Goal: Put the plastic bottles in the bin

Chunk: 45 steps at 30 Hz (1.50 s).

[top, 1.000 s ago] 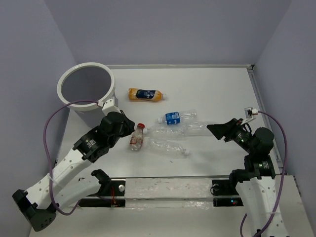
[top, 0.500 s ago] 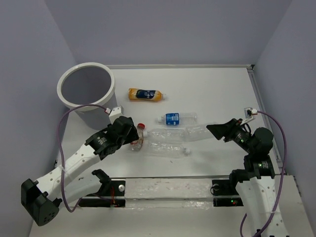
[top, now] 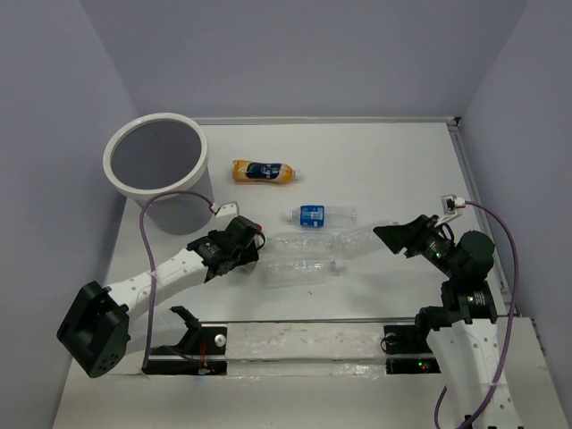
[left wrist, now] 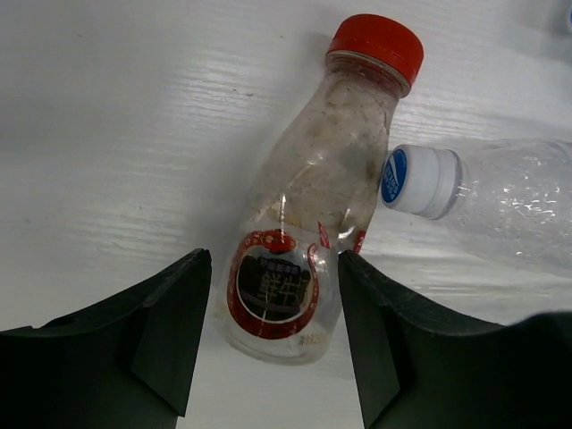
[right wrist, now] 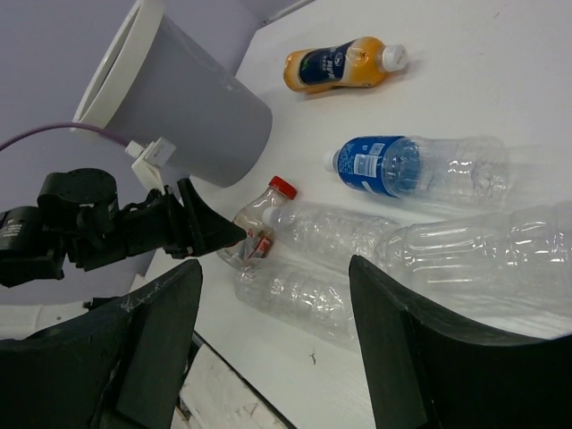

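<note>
A clear, red-capped bottle (left wrist: 304,197) lies on the white table, its base between the fingers of my left gripper (left wrist: 273,344). The jaws stand open on either side of it, with slight gaps showing. A clear bottle's white cap (left wrist: 420,181) touches its shoulder. From above, the left gripper (top: 250,246) covers most of that bottle. My right gripper (top: 393,234) hangs open and empty over the table's right side. Also lying flat are an orange bottle (top: 262,171), a blue-labelled bottle (top: 320,214) and clear bottles (top: 299,271). The bin (top: 109,156) stands at the far left.
The left arm's purple cable (top: 147,232) loops up beside the bin wall (right wrist: 197,107). Lilac walls close the table on the left, back and right. A clear rail (top: 304,344) runs along the near edge between the arm bases.
My left arm has lowered onto the red-capped bottle, and its jaws have opened. The nearest clear bottle shifted slightly. The right arm has not moved.
</note>
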Tool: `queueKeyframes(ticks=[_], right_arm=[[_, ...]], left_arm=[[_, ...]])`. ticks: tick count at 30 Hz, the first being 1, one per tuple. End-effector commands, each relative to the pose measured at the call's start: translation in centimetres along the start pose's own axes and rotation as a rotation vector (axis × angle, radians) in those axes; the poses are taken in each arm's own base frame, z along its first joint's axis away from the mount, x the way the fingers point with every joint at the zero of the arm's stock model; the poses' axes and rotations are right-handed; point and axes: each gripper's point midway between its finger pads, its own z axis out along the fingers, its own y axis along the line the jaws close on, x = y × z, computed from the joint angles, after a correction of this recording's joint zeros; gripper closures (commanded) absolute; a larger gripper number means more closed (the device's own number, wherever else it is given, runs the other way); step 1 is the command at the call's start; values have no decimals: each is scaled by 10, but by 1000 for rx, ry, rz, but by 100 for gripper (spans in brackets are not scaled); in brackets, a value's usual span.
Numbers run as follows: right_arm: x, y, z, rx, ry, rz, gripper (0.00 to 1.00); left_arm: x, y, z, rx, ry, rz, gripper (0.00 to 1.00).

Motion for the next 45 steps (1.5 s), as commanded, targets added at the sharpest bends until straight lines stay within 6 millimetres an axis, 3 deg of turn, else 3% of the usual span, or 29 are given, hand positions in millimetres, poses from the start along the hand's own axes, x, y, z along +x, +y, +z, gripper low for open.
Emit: queueKeyframes(ticks=[1, 9, 15, 18, 22, 28, 37, 42, 45], right_arm=[[2, 4, 0, -35, 5, -37, 28], [4, 2, 1, -32, 13, -37, 28], [4, 2, 1, -32, 15, -38, 28], [2, 4, 1, -37, 12, -40, 28], [3, 4, 1, -35, 14, -39, 28], [3, 4, 0, -33, 11, -35, 28], [-2, 9, -1, -40, 2, -39, 28], [-3, 12, -2, -46, -2, -35, 28], [-4, 13, -2, -46, -3, -36, 28]], left_arm=[[-12, -2, 17, -41, -75, 15, 32], [0, 0, 32, -61, -47, 14, 32], [8, 14, 38, -121, -46, 9, 47], [12, 19, 38, -137, -44, -6, 62], [14, 22, 34, -136, -38, -27, 100], [8, 20, 18, -95, -56, -69, 100], [-40, 8, -36, 9, -178, -114, 100], [-44, 2, -46, 64, -188, -120, 100], [-50, -12, -56, 136, -202, -110, 100]])
